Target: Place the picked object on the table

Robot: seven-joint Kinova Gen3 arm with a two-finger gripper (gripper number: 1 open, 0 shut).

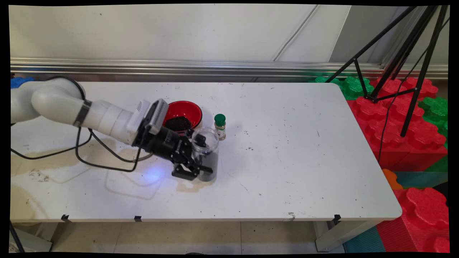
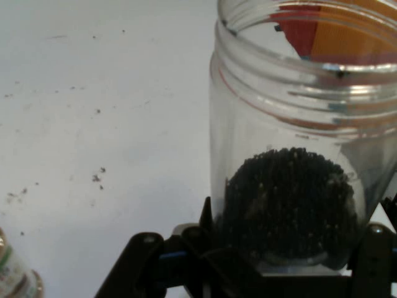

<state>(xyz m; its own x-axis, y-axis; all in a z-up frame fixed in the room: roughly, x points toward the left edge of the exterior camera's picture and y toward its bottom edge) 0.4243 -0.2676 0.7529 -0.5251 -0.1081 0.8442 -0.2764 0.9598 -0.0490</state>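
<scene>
Gripper (image 1: 195, 168) squeezing a clear jar (image 1: 206, 154) of black grains on the white table (image 1: 287, 161), arm low and reaching sideways from nine o'clock, red bowl (image 1: 183, 114) at eleven o'clock of the jar, green-capped bottle (image 1: 219, 126) just beyond it at one o'clock.

No text, label or number can be read anywhere in either view.

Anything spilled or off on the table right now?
Yes. Dark specks are scattered on the table right of the clear jar, like the dark granules inside it and in the red bowl. A brownish shadow falls under the jar.
</scene>
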